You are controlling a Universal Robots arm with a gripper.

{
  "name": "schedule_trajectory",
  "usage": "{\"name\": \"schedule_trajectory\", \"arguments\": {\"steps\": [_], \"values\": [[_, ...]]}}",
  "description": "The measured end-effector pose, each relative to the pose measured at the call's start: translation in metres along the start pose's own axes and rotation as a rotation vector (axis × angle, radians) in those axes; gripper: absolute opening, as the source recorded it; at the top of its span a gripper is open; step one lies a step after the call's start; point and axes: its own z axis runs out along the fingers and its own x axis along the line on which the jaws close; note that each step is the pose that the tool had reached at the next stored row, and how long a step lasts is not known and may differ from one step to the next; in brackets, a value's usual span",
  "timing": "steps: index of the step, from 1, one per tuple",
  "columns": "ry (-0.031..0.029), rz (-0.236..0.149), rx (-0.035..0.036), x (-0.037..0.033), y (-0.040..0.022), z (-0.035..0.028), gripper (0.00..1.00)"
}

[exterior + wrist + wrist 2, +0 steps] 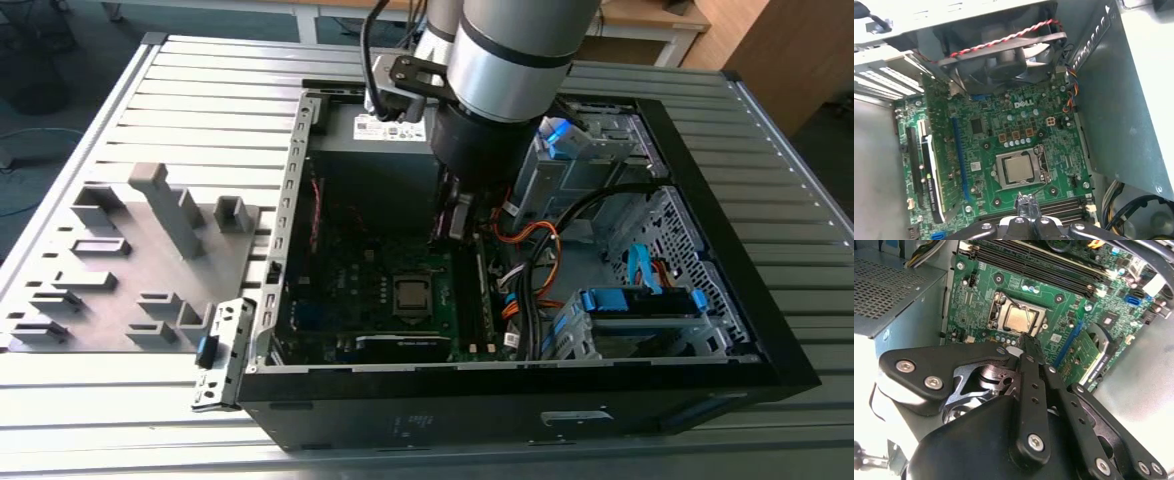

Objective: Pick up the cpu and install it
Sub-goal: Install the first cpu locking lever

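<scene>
The cpu (414, 293) is a small square chip with a silver top, lying flat in its socket on the green motherboard (354, 290) inside the open computer case (694, 190). Both wrist views show the cpu (1020, 318) (1019, 170) seated inside the socket's metal frame. My gripper (454, 226) hangs inside the case well above the board, a little off the socket's edge. Its black fingers meet at the tip (1029, 343) (1025, 202) with nothing between them, higher than the cpu, off to its side and not touching it.
A black case fan (1004, 60) with red-black wires stands beyond the socket. Memory slots (1039, 262) run along one side and a black graphics card (387, 346) along another. The grey power supply (889, 295), orange cables (534, 250) and blue drive cages (641, 300) crowd the case. A grey fixture tray (134, 260) lies outside.
</scene>
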Motion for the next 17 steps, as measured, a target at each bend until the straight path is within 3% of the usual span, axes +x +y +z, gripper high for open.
{"name": "schedule_trajectory", "arguments": {"steps": [7,12,13,17], "values": [[0.0035,0.000,0.0007,-0.0048,-0.0004,0.0123,0.11],[0.0035,0.000,0.0008,-0.0049,-0.0007,0.0157,0.11],[0.0046,0.001,0.0010,-0.0055,-0.0018,0.0217,0.11],[0.0047,0.001,0.0009,-0.0060,-0.0039,0.0232,0.11]]}}
